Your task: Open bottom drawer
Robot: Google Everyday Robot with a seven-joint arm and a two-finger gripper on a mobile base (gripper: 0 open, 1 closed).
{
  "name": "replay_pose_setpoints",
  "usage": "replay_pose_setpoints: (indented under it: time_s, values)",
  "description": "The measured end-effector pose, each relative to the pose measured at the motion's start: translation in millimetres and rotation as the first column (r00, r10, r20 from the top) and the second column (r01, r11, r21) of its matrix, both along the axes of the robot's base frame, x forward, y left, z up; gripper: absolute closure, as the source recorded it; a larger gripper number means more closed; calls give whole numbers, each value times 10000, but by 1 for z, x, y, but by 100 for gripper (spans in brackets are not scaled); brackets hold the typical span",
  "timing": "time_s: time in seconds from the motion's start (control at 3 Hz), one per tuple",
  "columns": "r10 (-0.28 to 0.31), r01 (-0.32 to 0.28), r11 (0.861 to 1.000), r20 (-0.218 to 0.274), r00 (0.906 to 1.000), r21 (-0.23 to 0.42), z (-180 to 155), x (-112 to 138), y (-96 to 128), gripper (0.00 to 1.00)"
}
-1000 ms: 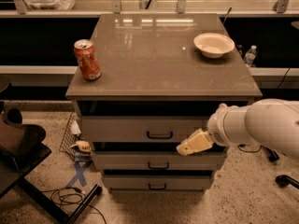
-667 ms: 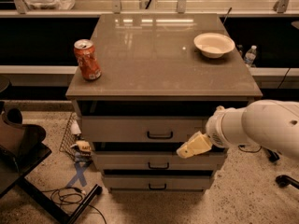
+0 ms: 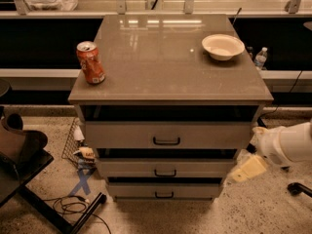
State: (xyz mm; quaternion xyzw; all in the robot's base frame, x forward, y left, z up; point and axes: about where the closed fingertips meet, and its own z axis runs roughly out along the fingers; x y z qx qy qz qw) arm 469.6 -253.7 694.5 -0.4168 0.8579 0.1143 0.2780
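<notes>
The cabinet [image 3: 168,77] has three grey drawer fronts. The bottom drawer [image 3: 131,190] is the lowest and slimmest, with a small black bar handle [image 3: 164,195]. Its front sits set back under the middle drawer [image 3: 126,167], which lies below the top drawer [image 3: 122,134]. My gripper [image 3: 248,168] is on the white arm [image 3: 287,145] at the right. It hangs beside the cabinet's right edge at middle-drawer height, right of and slightly above the bottom drawer's handle, and touches no handle.
An orange soda can [image 3: 90,62] stands at the front left of the cabinet top and a white bowl [image 3: 223,46] at the back right. A dark chair [image 3: 22,155], cables [image 3: 73,206] and clutter lie on the floor at the left. A water bottle [image 3: 261,57] stands behind at the right.
My arm and gripper have moved right and a little down, from in front of the middle drawer's right part to beside the cabinet's right edge. The drawers have not moved.
</notes>
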Motion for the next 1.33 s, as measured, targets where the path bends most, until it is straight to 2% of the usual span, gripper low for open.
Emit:
replay_pose_setpoints:
  time_s: [0.33,0.67,1.0,1.33]
  values:
    - [1303,-1308,9896,-125,9914,-603,-12,-23,-46,0]
    - [2105,-2096,9740,10,9776,-862,-13,-27,-46,0]
    - [2092,-2082,9743,25,9779,-860,-13,-26,-45,0]
    - [2122,-2115,9724,-40,9772,-988,-31,-23,-38,0]
